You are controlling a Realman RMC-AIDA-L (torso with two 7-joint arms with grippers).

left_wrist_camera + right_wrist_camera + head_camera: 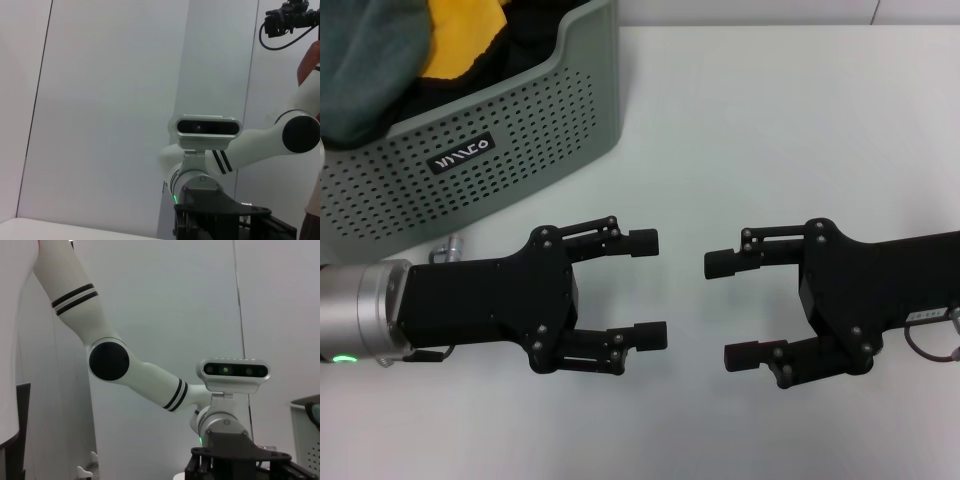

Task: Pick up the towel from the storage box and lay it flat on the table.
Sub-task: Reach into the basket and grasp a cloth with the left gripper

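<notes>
Nothing done yet: dark grey-green terry towel point(365, 70) bunched inside pale grey-green perforated plastic storage box point(470, 150). Left gripper point(650, 288) and right gripper point(730, 310) spread, empty, above plain white table point(780, 130). Picking and spreading remain.

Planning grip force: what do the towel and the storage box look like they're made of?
The towel, heaped in the box, looks like soft terry cloth: matte grey-green with a fuzzy nap and loose folds. The storage box looks like rigid moulded plastic: smooth pale grey-green walls with regular punched holes and a slight sheen.
</notes>
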